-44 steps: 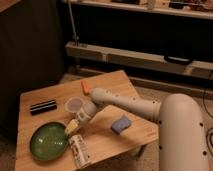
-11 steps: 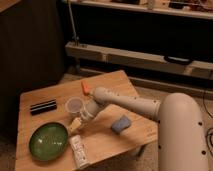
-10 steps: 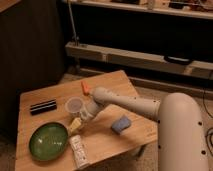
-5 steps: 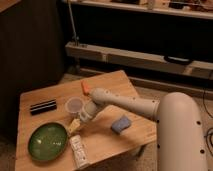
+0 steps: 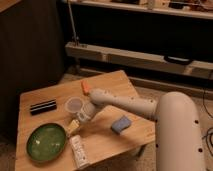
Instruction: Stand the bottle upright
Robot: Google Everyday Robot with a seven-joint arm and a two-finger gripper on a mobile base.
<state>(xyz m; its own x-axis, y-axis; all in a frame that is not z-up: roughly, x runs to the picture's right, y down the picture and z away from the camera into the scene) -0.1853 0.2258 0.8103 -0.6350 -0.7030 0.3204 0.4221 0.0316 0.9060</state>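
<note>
The bottle (image 5: 78, 150) lies on its side near the front edge of the wooden table (image 5: 105, 145), just right of the green plate (image 5: 46, 142). It is slim and clear with a whitish label, its long axis pointing toward the front edge. My gripper (image 5: 74, 126) hangs at the end of the white arm (image 5: 127, 104), low over the table between the translucent cup (image 5: 73, 105) and the bottle. It sits just behind the bottle's far end and is apart from it. It holds nothing that I can see.
A black flat object (image 5: 43, 106) lies at the table's back left. A small orange thing (image 5: 85, 87) sits behind the cup. A blue sponge (image 5: 121, 124) lies right of the gripper. Dark shelving and a metal rail stand behind the table.
The gripper has barely moved. The bottle still lies on its side in about the same spot.
</note>
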